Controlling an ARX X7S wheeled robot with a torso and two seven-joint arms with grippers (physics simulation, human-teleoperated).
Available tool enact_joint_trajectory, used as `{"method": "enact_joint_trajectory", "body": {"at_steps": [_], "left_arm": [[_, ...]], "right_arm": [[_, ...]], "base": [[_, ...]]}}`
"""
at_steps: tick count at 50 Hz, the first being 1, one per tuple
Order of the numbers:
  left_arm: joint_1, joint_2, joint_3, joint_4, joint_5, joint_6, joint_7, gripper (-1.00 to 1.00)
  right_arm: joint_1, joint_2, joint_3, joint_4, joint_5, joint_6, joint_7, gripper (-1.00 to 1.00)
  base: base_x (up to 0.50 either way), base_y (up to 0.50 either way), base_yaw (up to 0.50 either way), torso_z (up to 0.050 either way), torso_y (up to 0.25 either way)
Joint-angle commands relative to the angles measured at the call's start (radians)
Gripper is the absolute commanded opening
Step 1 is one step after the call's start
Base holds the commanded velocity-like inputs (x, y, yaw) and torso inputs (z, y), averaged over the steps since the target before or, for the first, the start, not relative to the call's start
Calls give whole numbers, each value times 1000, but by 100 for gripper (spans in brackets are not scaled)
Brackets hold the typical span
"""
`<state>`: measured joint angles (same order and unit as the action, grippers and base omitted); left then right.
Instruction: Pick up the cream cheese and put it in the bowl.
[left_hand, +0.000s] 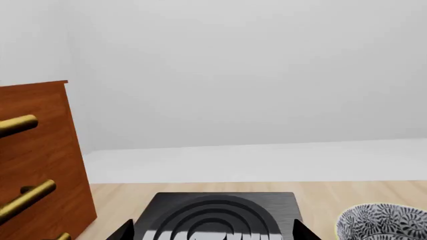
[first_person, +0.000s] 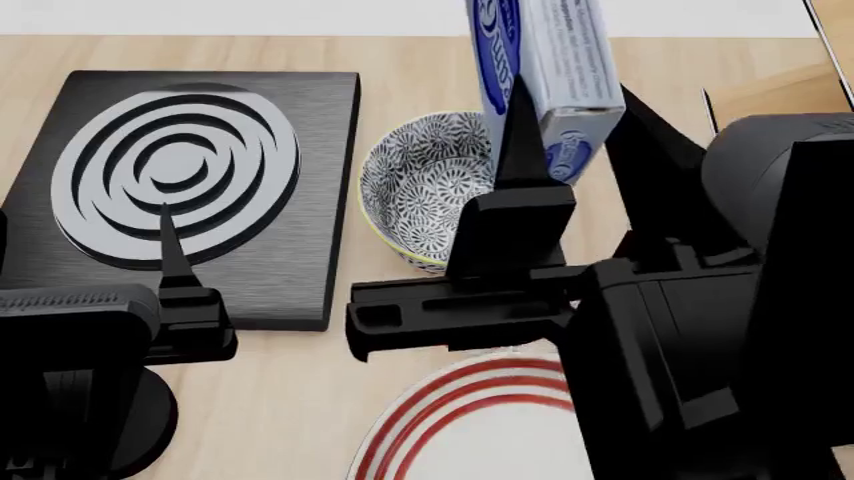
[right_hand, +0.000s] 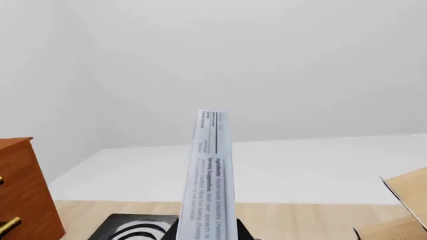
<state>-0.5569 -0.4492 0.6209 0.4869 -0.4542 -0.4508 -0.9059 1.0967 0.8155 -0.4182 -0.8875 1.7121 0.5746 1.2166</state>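
Note:
The cream cheese is a light-blue box held upright in the air, and my right gripper is shut on its lower end. In the head view the box hangs just above the right part of the blue-and-white patterned bowl. The right wrist view shows the cream cheese edge-on, rising from between the pads of the right gripper. My left gripper stands open with nothing in it over the black burner plate, left of the bowl; one of its fingers shows in the head view.
A black burner plate with grey rings lies left of the bowl. A white plate with red stripes lies nearer me. A wooden cabinet with brass handles stands at the far left, and a light wooden object at the far right.

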Motion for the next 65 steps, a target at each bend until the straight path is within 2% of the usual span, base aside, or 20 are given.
{"method": "enact_joint_trajectory", "body": {"at_steps": [1, 7, 11, 23, 33, 58, 61, 65], "left_arm": [[-2, 0, 6, -2, 7, -2, -1, 100], [0, 1, 1, -5, 1, -2, -2, 100], [1, 2, 2, -6, 0, -1, -1, 100], [-1, 1, 2, -2, -5, -8, -2, 100], [1, 2, 3, -5, 0, -5, -6, 100], [-2, 1, 4, -2, 4, -12, -13, 100], [-3, 2, 8, -4, 7, -12, -12, 100], [-3, 2, 6, -3, 5, -15, -13, 100]], "right_arm": [[199, 14, -47, 115, 181, 90, 52, -100], [284, 7, -97, 200, 229, 146, 79, -100], [300, -5, -109, 260, 202, 176, 10, -100], [337, -33, -149, 430, 202, 218, -67, -100], [448, -89, -195, 583, 240, 277, -89, -100], [548, -211, -299, 877, 245, 349, -149, -100], [621, -242, -321, 982, 243, 390, -180, -100], [637, -254, -329, 1011, 246, 398, -186, -100]], "base": [[0, 0, 0, 0, 0], [0, 0, 0, 0, 0], [0, 0, 0, 0, 0], [0, 0, 0, 1, 1], [0, 0, 0, 0, 1], [0, 0, 0, 0, 0], [0, 0, 0, 0, 3], [0, 0, 0, 3, 0]]}}
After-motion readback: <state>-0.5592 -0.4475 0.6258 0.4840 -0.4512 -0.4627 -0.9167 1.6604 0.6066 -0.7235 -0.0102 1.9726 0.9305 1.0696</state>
